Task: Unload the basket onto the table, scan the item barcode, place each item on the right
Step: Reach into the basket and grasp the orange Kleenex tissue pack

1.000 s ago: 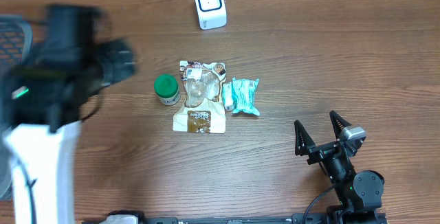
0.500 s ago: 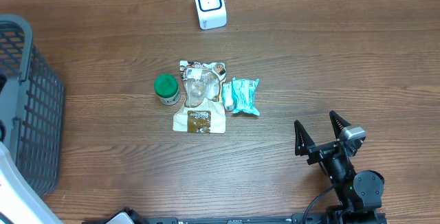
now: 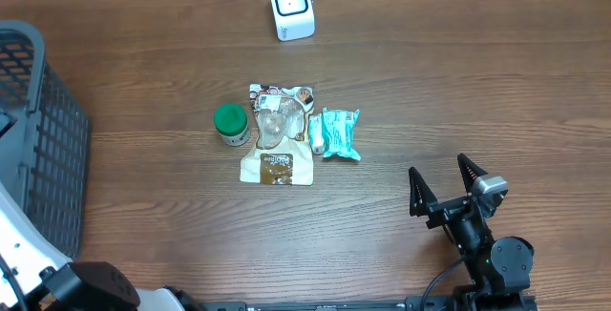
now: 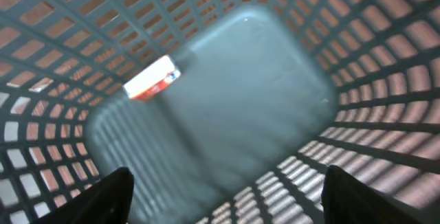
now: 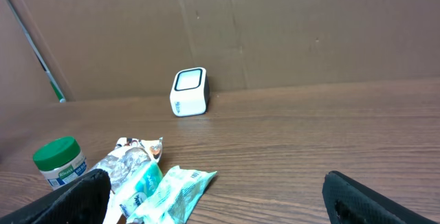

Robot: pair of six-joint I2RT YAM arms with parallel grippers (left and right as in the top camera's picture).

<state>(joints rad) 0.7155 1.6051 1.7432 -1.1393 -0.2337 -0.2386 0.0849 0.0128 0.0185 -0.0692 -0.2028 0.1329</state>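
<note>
Wooden table (image 3: 477, 82), cardboard backdrop. Scanner (image 3: 291, 8) at 12 o'clock. Jar (image 3: 230, 124), pouch (image 3: 277, 134), teal packet (image 3: 339, 134) at centre, likely unscanned. Box (image 4: 151, 77) in basket (image 3: 38, 158), 9 o'clock, likely done. Left jaws part open, empty, above basket; right jaws wide at 5 o'clock.

The brown wooden table (image 3: 458, 82) is carrying a small cluster in the middle. A green-lidded jar (image 3: 231, 124) is standing upright, sitting just beside the left edge of a flat brown-and-white pouch (image 3: 277, 144). A teal packet (image 3: 338, 133) is lying just beside the pouch on its right. Well apart from them, near the far edge, a white scanner (image 3: 291, 6) is sitting alone. Over at the left edge, a grey lattice basket (image 3: 38, 111) is standing.
</note>
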